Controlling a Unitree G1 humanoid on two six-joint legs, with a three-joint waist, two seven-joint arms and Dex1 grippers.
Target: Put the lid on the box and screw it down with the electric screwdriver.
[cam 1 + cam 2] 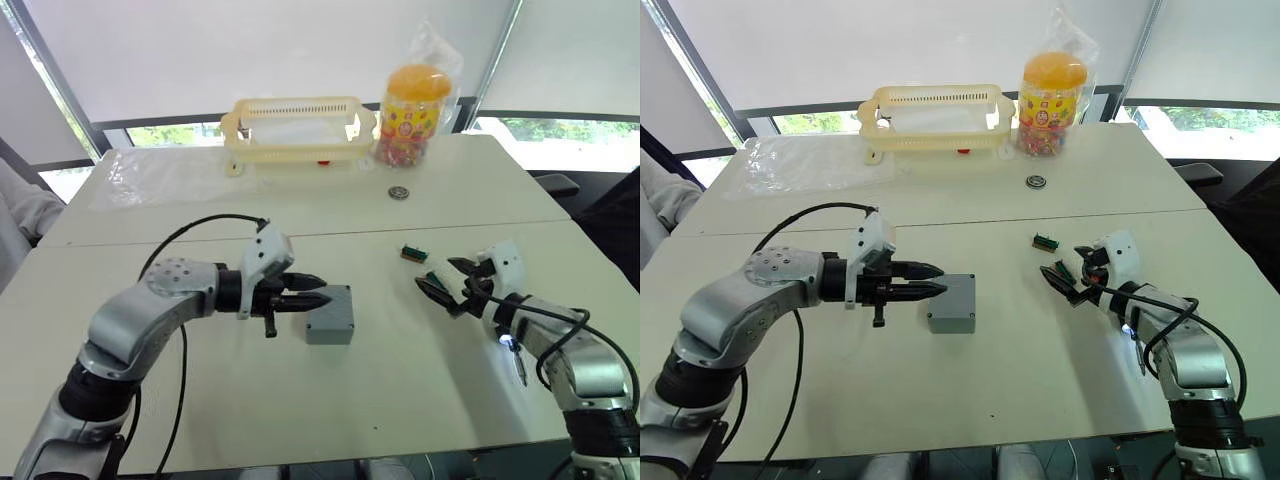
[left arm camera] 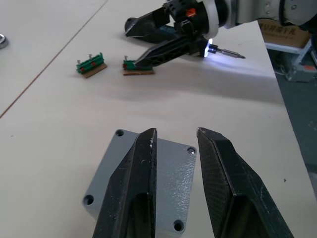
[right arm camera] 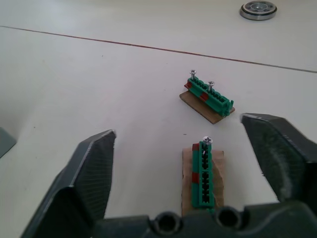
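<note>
The right gripper (image 1: 445, 283) is hovering low over the table (image 1: 400, 390) with its two fingers spread wide and nothing between them; straight ahead of it one green screw strip (image 3: 204, 174) is lying lengthwise between the fingertips, a second strip (image 3: 209, 97) just beyond. The electric screwdriver (image 2: 225, 50) is lying on the table beside that arm's wrist (its tip light is glowing), long axis running back toward the robot, bit pointing away from the box. So the right arm is much the nearer one to the tool, but the gripper is facing the strips, not the driver.

The left gripper (image 1: 930, 280) is reaching in level from the left, fingers slightly parted and empty, their tips hanging just over the near edge of the box (image 1: 331, 314). The lid (image 2: 173, 163) is already sitting flush on the box, corner holes showing, apparently a screw in only one of them yet.
</note>
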